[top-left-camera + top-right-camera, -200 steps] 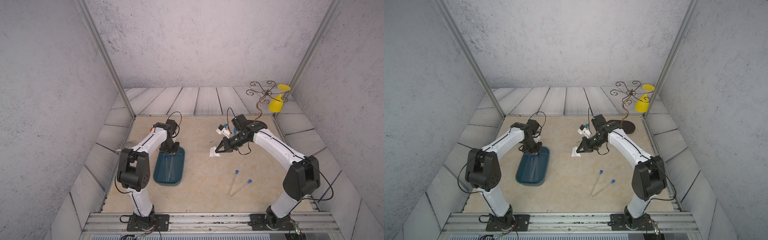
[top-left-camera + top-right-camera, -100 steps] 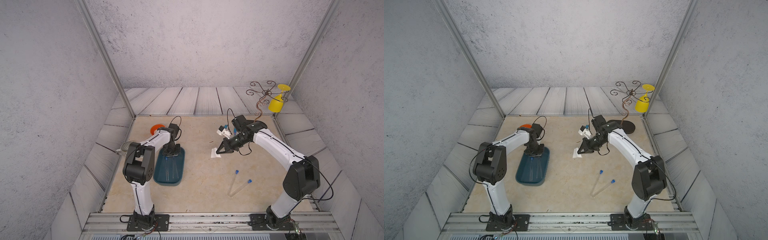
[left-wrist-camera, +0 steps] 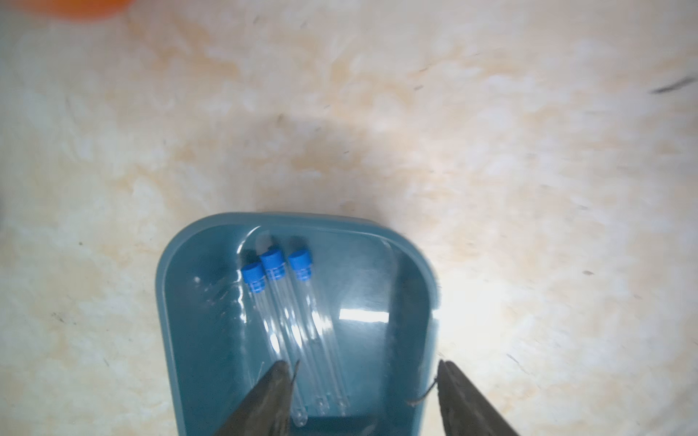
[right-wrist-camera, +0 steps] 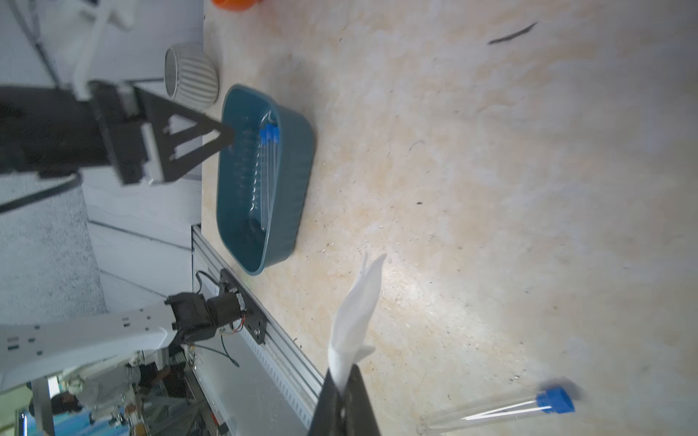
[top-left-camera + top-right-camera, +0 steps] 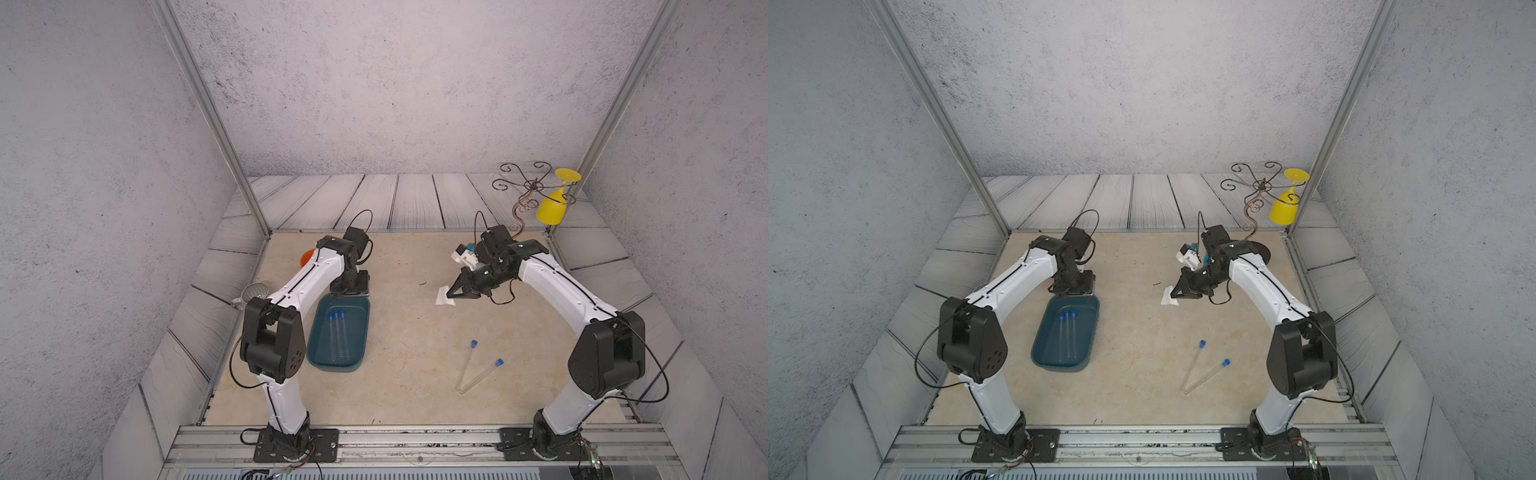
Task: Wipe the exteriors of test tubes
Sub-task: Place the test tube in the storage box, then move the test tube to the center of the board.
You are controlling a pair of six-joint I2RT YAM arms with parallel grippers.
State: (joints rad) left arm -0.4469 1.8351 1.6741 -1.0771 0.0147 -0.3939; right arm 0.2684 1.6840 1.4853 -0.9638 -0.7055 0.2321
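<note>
since the left gripper [image 5: 350, 289] was shut over the teal tray [image 5: 318, 332] a second ago and has now opened, both top views show it raised above the tray with its arm folded differently. three test tubes [image 5: 338, 336] lie side by side inside the tray, blue caps toward the far end. two more test tubes [image 5: 1200, 370] lie on the table [image 5: 1133, 390] near the right arm's base, well apart from the tray, their round ends meeting in a narrow v. the right gripper [image 5: 448, 296] hangs mid-table as before, a white wipe [image 5: 440, 298] at its tips.

in the left wrist view the left gripper [image 3: 362, 364] has its fingers spread wide with nothing between them. the three tubes rest loose on the tray floor [image 3: 377, 271]. this reads as a release: a tube has just been set down, so three of five look finished.

in the right wrist view the right gripper [image 4: 342, 381] has its fingers pressed together, pinching the wipe [image 4: 355, 321], which stands up from them. one capped tube [image 4: 498, 411] lies close by on the table. the left arm probably has to fetch one of that pair next.
</note>
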